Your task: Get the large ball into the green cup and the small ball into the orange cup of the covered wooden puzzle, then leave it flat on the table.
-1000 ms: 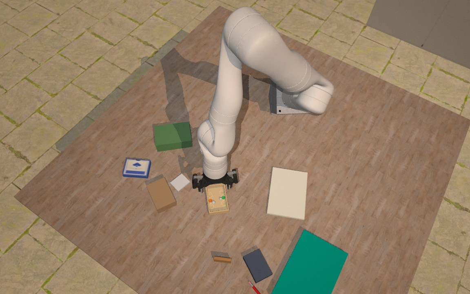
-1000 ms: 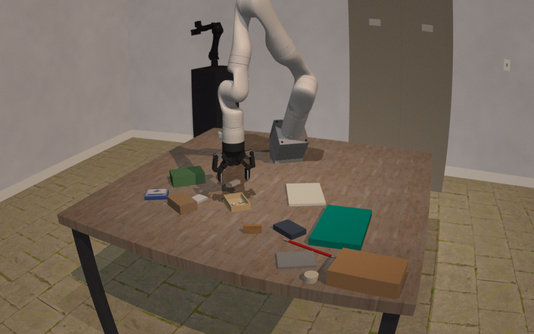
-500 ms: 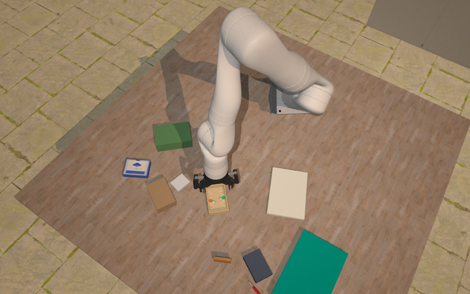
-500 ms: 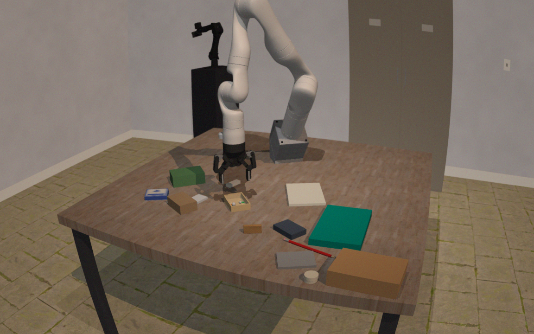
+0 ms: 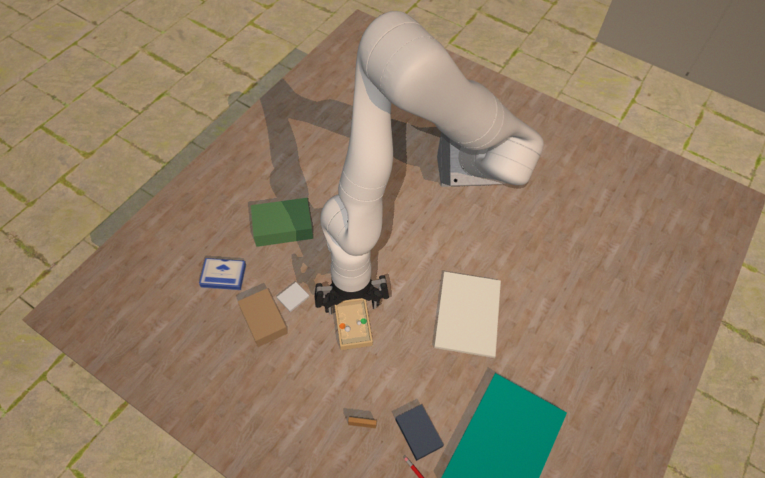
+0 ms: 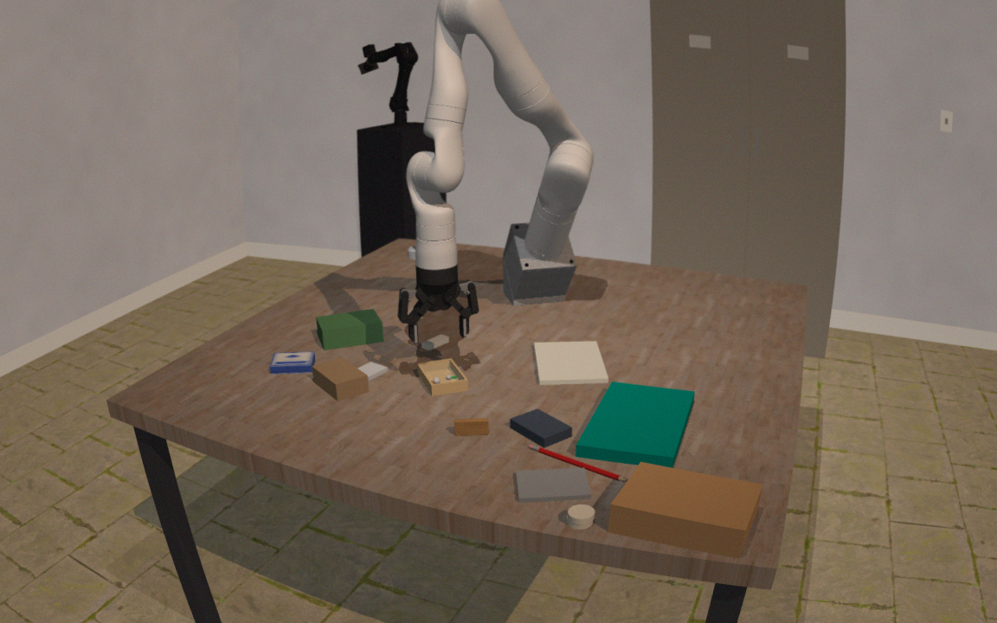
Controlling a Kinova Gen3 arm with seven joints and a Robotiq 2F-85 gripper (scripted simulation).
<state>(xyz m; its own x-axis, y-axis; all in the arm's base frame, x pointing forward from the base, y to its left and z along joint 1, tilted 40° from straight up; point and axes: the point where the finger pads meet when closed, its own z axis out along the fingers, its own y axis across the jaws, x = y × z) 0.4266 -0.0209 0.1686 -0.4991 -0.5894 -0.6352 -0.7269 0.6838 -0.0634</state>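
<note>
Gripper (image 6: 438,318): released, holds nothing.
Exterior: gripper hangs above puzzle (image 6: 442,378).
Top: gripper overlaps puzzle's far edge.

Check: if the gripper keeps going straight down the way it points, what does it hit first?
Likely the far end of the wooden puzzle box, or the small white block behind it. The open gripper points straight down; depth is unclear.

End effector (image 5: 352,294): fingers spread wide, above far end of puzzle.
Puzzle (image 5: 368,341): flat on counter (image 5: 611,249).
Cups: orange (image 5: 342,326) left, green (image 5: 363,320) right.
Green box (image 5: 280,222): beside arm.
</note>
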